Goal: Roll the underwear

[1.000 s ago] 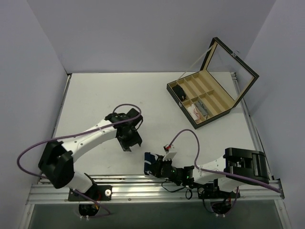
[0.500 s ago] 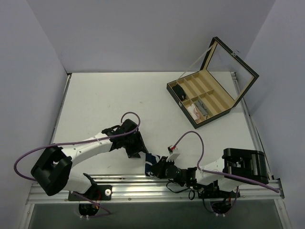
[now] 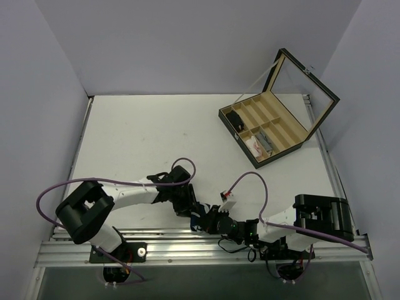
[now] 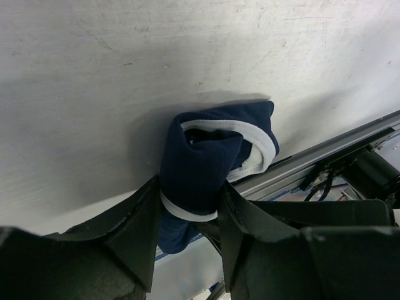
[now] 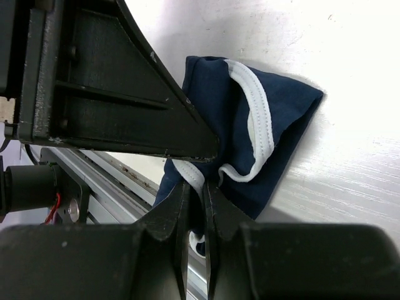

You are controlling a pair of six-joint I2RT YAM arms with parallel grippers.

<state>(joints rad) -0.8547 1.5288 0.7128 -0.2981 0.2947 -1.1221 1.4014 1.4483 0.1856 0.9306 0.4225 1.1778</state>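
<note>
Over on the left, the left arm stretches low across the table point(image 3: 137, 131) toward the near edge with a purple cable looping above it. The left gripper point(image 4: 187, 190) is right down on the underwear point(image 4: 209, 150), and its 2 black fingers point(image 4: 134, 231) sit on either side of the navy bundle, both touching cloth and clamped on it. The underwear lies at the near edge of the table, about centre, just beside the aluminium rail point(image 3: 169, 247). It is folded over itself into a loose roll, with white trim curling across the top. The right gripper point(image 5: 195, 203) has its fingers almost pressed together, nipping a strip of white trim and navy fabric in the narrow gap. From above, the 2 grippers meet so closely that the garment is almost hidden under them. Far right, well apart, the wooden box point(image 3: 285, 150) stands with its lid up. It holds a small black item point(image 3: 235, 120) at its left corner and a white-and-pink cloth point(image 3: 256, 145) toward its near corner.
</note>
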